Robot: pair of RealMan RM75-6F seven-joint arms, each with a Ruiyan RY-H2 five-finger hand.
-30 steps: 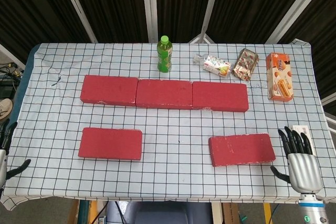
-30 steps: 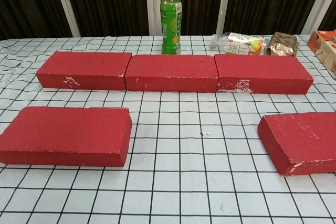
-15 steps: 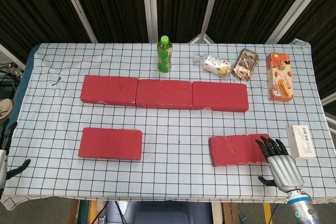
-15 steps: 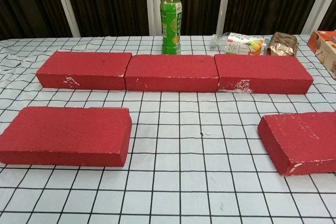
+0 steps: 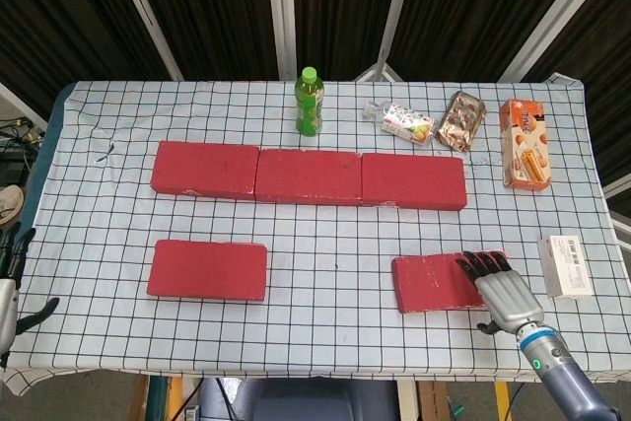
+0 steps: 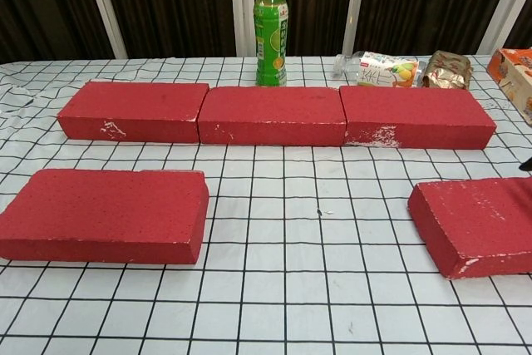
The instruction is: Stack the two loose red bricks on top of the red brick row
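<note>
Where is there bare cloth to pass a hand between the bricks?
Between the left loose brick and right loose brick, and in the strip below the brick row. Crowded behind the row: bottle, snack packs, orange box.

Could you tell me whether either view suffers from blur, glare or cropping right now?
Head view: sharp, evenly lit, no glare. Chest view: also sharp, but its right edge crops the right loose brick and nearly all of the right hand.

Red bricks point(image 5: 308, 176); black-gridded white tablecloth point(image 5: 335, 244); green bottle point(image 5: 309, 103).
</note>
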